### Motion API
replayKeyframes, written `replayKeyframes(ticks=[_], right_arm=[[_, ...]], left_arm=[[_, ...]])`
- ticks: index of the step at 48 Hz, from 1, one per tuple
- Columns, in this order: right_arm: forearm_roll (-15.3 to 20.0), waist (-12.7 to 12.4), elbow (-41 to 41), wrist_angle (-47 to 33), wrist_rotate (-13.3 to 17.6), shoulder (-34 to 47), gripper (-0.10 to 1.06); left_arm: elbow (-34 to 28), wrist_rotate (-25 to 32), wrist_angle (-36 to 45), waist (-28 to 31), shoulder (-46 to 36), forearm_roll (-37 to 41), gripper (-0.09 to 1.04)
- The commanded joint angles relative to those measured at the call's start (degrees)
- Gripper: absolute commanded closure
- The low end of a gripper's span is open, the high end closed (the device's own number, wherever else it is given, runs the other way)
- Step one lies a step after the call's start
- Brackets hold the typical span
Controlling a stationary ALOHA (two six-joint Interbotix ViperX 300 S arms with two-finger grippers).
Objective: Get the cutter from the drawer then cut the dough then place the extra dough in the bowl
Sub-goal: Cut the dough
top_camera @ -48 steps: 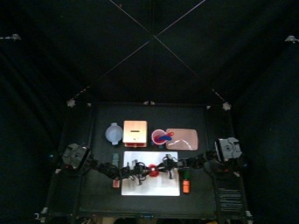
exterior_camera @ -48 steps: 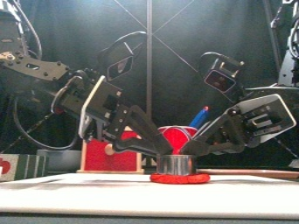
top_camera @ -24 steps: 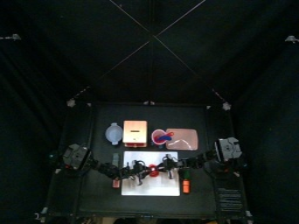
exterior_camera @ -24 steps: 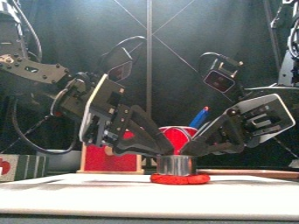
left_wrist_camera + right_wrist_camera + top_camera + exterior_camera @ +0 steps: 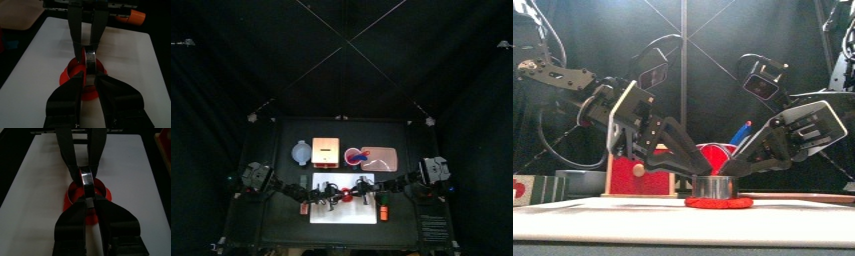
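Arms (image 5: 573, 82): black, jointed, with grey side panels
Left tool (image 5: 694, 175): two long black tapering jaws
Right tool (image 5: 735, 175): matching black jaws under a pale plate
Cables (image 5: 657, 52): black loops arching above the cutter (image 5: 714, 187)

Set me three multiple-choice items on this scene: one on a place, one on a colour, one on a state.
1. Where does the cutter stand?
A. in the bowl
B. on the dough on the white board
C. inside the wooden box

2. What colour is the dough?
A. green
B. white
C. red

3. How do the left tool and the right tool stand?
A. both shut on the cutter
B. both open, high above the table
C. one at the cutter, the other resting at the table's edge

Answers:
1 B: the front view shows the cutter upright on the flat dough.
2 C: it shows red in the front view.
3 A: each wrist view shows its jaws pinched at the cutter's handle.
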Motion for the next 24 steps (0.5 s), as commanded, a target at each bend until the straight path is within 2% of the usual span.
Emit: replayKeyframes(ticks=[1, 9, 24], right_arm=[[0.1, -0.4, -0.4, 1.9, -0.2, -0.3, 0.49], [0.3, 0.4, -0.4, 2.5, -0.1, -0.3, 0.45], [0.6, 1.2, -1.1, 2.6, 0.0, -0.3, 0.28]], left_arm=[[-0.4, 1.2, 1.1, 1.2, -1.5, 2.2, 0.29], [-1.2, 1.8, 1.1, 2.0, -1.7, 3.6, 0.25], [-2.3, 2.3, -1.0, 3.3, -4.7, 6.2, 0.12]])
